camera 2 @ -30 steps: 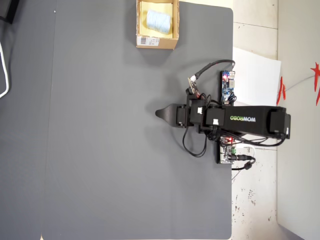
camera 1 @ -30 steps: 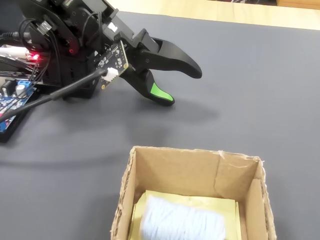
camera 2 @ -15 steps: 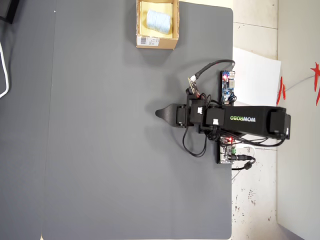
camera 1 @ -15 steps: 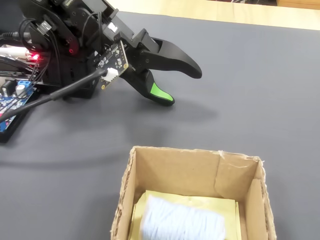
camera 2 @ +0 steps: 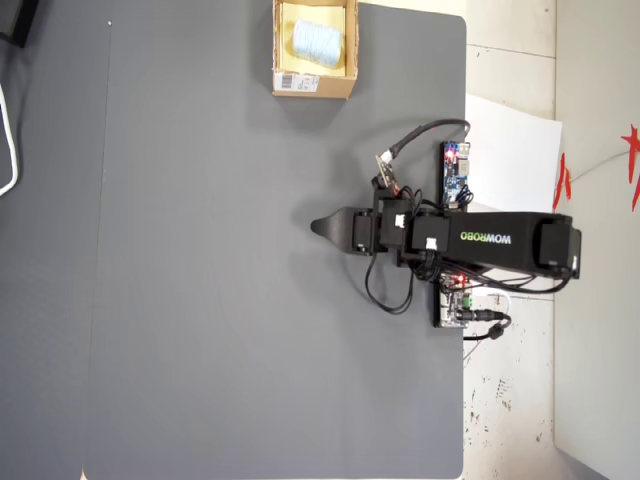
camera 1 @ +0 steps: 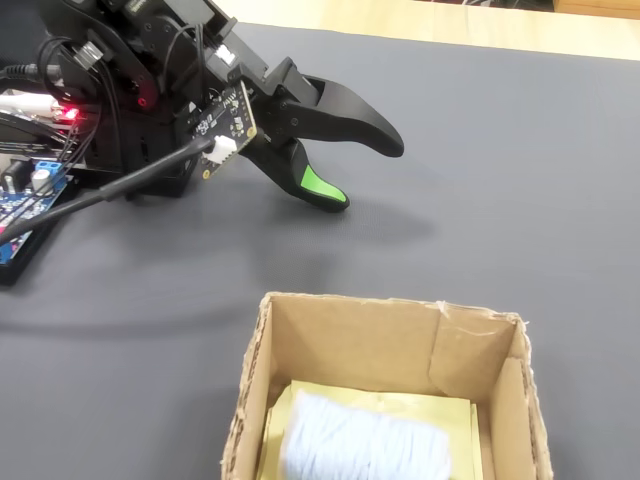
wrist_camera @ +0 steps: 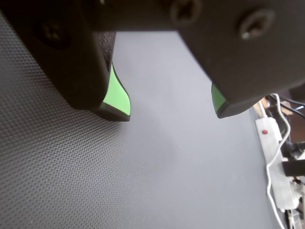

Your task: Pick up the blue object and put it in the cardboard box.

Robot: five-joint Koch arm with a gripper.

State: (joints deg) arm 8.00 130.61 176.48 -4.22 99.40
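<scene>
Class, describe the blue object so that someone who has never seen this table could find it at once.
Start from the dark grey mat that covers the table, then find the cardboard box at its edge in the overhead view. The blue object lies inside it: a pale, fuzzy roll on the yellowish floor, the only soft thing in sight.

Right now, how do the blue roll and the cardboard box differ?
The blue roll is pale, soft and fuzzy; the cardboard box is brown, stiff and square. The roll is much smaller than the box and lies inside it, on its yellowish floor, while the box stands open-topped on the dark mat. Both sit apart from the open gripper.
</scene>
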